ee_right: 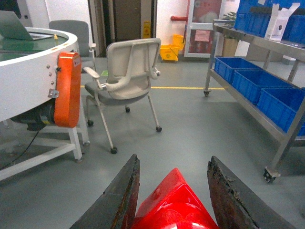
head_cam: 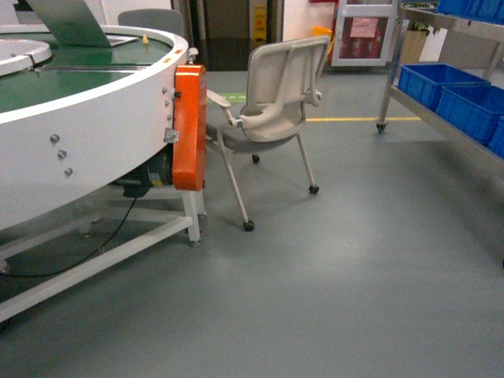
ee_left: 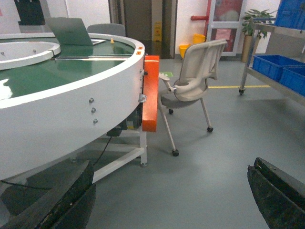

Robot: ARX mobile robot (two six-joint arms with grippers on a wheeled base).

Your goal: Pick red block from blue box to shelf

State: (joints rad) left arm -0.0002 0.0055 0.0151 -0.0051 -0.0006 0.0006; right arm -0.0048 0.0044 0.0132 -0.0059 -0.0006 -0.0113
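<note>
Two fingers of right end effector clasp red block; shelf beyond.

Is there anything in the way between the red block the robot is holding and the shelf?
Nothing visible. The red block sits in the right pincer, and only bare grey floor lies between it and the shelf to the right. The chair stands off to the left.

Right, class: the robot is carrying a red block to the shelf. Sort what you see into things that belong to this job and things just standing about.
Belongs to the job:
red block, between the fingers of the right hand
shelf

Just standing about:
chair
round white conveyor table
orange cover
dark blue crates
laptop
</note>
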